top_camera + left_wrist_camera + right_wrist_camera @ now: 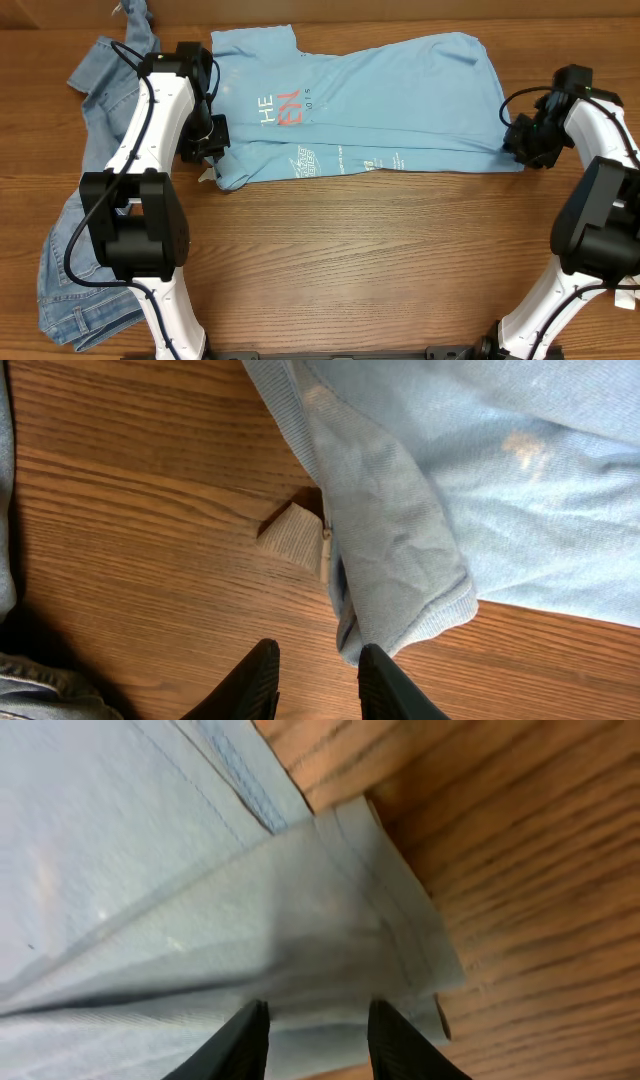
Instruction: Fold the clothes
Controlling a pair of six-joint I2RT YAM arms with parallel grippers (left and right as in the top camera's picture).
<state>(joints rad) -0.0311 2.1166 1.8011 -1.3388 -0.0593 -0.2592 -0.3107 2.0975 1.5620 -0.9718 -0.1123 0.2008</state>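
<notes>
The clothes, a light blue T-shirt (380, 105) with white and orange-red lettering, lie flat across the far half of the table with the near long edge folded over. My left gripper (208, 150) is open at the shirt's left end. In the left wrist view its jaws (318, 660) stand apart over bare wood, and a rolled fabric edge (400, 590) lies just past the right finger. My right gripper (520, 143) is at the shirt's right near corner. In the right wrist view its jaws (318, 1015) are open above the layered hem (340, 920), gripping nothing.
Denim jeans (95, 90) lie crumpled along the left side, running down to the near left corner (60, 285). A small beige label (292, 538) pokes out from under the shirt. Bare wooden table (360, 260) fills the near half.
</notes>
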